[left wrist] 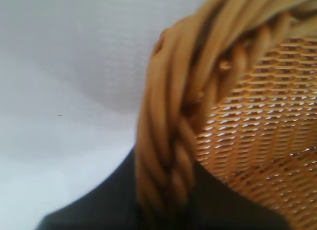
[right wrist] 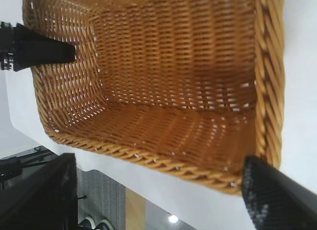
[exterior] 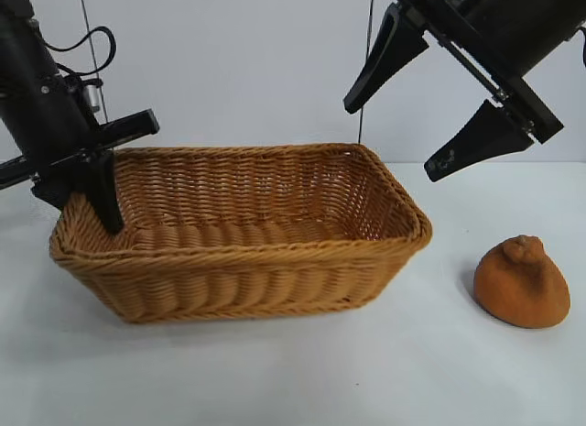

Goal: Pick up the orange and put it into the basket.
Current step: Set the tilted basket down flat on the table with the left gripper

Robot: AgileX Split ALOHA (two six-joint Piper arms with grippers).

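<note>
The orange [exterior: 522,284] sits on the white table to the right of the basket [exterior: 238,261], apart from it, bump up. It does not show in either wrist view. My left gripper [exterior: 96,202] is at the basket's left end, with one finger inside and the braided rim [left wrist: 168,141] between its fingers, shut on it. My right gripper [exterior: 391,140] hangs wide open and empty in the air above the basket's right end, up and left of the orange. The right wrist view looks down into the empty basket [right wrist: 270,67].
The white table [exterior: 385,371] runs in front of the basket and around the orange. The table's front edge, a floor and a dark stand [right wrist: 34,190] show in the right wrist view.
</note>
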